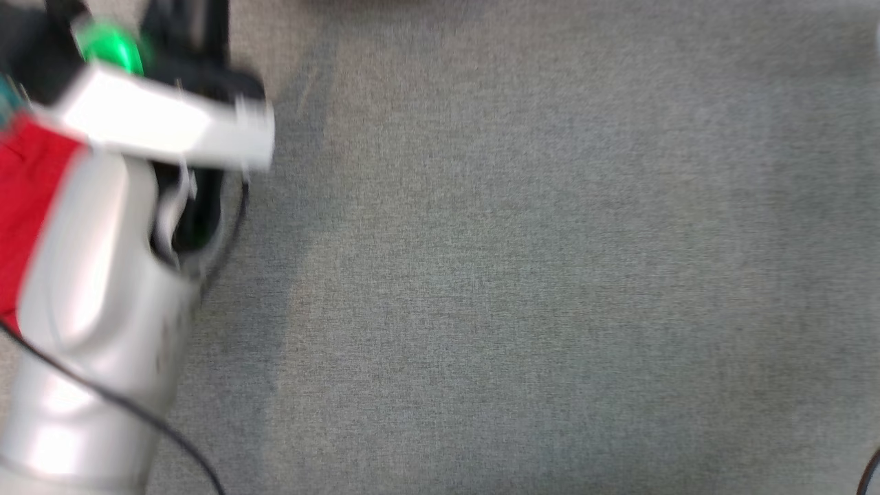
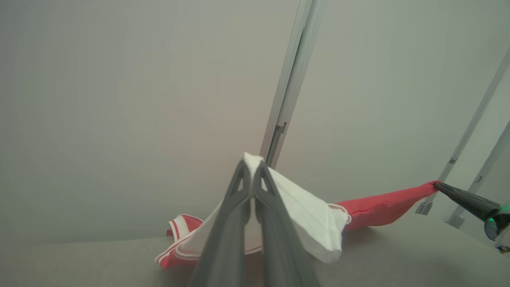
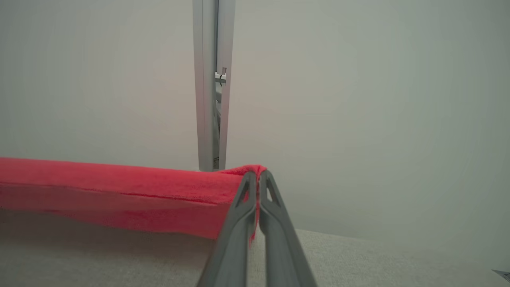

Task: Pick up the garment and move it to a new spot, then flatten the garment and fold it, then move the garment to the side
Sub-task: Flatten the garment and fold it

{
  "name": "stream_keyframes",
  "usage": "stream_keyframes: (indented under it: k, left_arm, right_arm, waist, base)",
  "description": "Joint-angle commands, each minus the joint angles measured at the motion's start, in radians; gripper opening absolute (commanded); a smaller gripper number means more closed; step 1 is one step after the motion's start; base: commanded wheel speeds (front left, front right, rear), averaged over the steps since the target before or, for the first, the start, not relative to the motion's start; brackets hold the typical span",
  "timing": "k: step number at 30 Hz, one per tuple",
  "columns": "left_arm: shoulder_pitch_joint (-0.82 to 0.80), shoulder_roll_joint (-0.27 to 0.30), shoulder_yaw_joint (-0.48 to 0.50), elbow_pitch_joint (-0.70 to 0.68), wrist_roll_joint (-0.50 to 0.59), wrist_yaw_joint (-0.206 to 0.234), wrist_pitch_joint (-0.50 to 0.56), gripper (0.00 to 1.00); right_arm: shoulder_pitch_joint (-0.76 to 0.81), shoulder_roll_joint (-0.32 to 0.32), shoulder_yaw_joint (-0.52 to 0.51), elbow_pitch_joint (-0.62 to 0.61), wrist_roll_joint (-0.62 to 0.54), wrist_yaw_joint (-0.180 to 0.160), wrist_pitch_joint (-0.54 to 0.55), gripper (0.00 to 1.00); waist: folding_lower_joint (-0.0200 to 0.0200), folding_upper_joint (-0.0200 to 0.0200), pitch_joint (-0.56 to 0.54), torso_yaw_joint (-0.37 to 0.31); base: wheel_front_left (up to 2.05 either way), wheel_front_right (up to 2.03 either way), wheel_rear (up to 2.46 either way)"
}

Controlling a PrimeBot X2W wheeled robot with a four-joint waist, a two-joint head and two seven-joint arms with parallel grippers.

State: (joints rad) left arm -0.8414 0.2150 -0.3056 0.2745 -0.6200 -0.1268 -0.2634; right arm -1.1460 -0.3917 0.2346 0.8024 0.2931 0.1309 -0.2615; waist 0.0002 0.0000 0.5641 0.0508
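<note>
The grey cloth-covered bench (image 1: 550, 275) spreads across the head view, which is smeared with blur. Behind the bench stand pale wall panels (image 2: 119, 99), joined by an upright metal post (image 2: 289, 79).

The red and white garment (image 2: 382, 207) hangs stretched between my two grippers, above the bench. In the left wrist view its white part drapes over my fingers, and a white trim with red stripes sags to the bench surface at the lower left. Its red part runs taut to the right. From the right wrist view the red cloth (image 3: 119, 191) is a long band reaching off the left edge, lifted off the bench with shadow under it. In the head view a strip of red (image 1: 20, 206) shows at the far left edge, behind one of my pale forearms (image 1: 96, 309); I cannot tell which arm it is.

My left gripper (image 2: 252, 165) is closed tight, its fingers pinching the white edge of the garment at their tips. My right gripper (image 3: 258, 175) is likewise closed, nipping a red corner; the left wrist view shows it (image 2: 438, 185) at the far end of the red span.
</note>
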Motion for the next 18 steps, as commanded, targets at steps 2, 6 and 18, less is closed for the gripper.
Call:
stream_keyframes:
  k: [2,6,18]
  left_arm:
    - [0.108,0.015,0.016,-0.037,-0.017,0.003,-0.001,0.0]
    - [0.354,0.005,0.039,-0.119,-0.057,0.056,-0.002,0.0]
    - [0.827,-0.046,0.079,-0.297,-0.177,0.183,0.005,0.0]
  right_arm:
    - [0.076,-0.017,0.018,0.011,0.043,0.0,-0.006,0.0]
    - [0.215,-0.033,0.056,0.013,0.132,0.0,-0.005,0.0]
    - [0.561,-0.032,0.049,-0.045,0.228,-0.001,-0.006,0.0]
  waist:
    - [-0.0002,0.0,-0.068,-0.016]
    - [-0.0002,0.0,-0.132,-0.027]
    - [-0.0002,0.0,-0.286,-0.042]
  base:
    - [0.0,0.0,0.0]
    - [0.0,0.0,0.0]
    - [0.0,0.0,0.0]
